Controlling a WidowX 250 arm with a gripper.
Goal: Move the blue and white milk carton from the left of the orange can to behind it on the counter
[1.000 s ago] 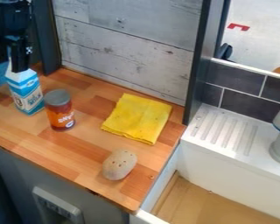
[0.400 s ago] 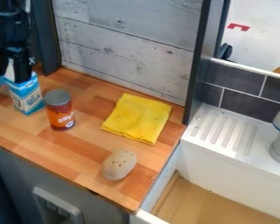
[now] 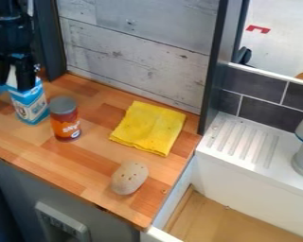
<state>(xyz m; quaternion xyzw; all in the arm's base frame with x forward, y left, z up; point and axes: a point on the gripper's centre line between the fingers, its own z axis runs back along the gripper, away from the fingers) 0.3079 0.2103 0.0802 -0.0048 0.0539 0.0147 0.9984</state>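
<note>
Fingers (image 3: 28, 75) apart, seemingly astride the milk carton (image 3: 31, 105)

A kitchen-style corner, set up with a counter and a drainboard.
The wood-block desk (image 3: 97, 160) carries a milk carton (image 3: 30, 105), a lidded food container (image 3: 65, 124), a potato-like item (image 3: 129, 178) and a folded yellow cloth (image 3: 149, 127); beside it are a white ridged drainboard (image 3: 275, 156) and dark wall tiles (image 3: 264, 92) with pale grout. The kind of room beyond cannot be told.
</note>
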